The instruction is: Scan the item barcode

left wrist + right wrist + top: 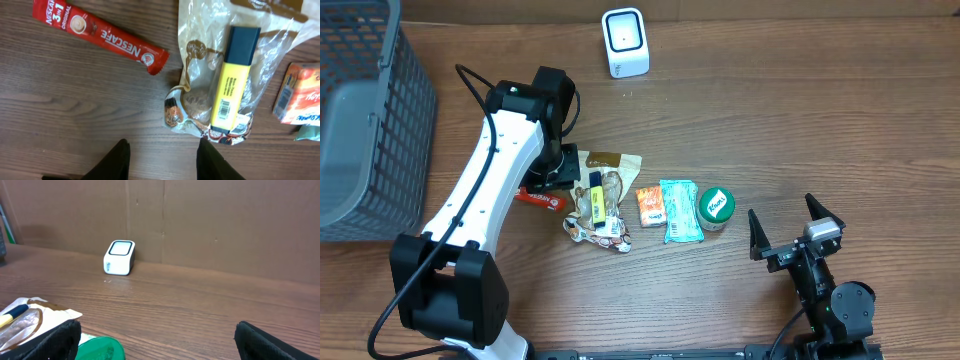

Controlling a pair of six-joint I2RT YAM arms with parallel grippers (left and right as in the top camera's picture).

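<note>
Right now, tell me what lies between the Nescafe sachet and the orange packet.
A clear crumpled bag with a yellow highlighter, seen best in the left wrist view.

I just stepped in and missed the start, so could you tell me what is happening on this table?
The left tool hangs partly open and empty near the Nescafe sachet and the yellow highlighter, which lies on a clear bag. The right tool sits wide open, off to the side. Nothing is at the scanner yet.
</note>
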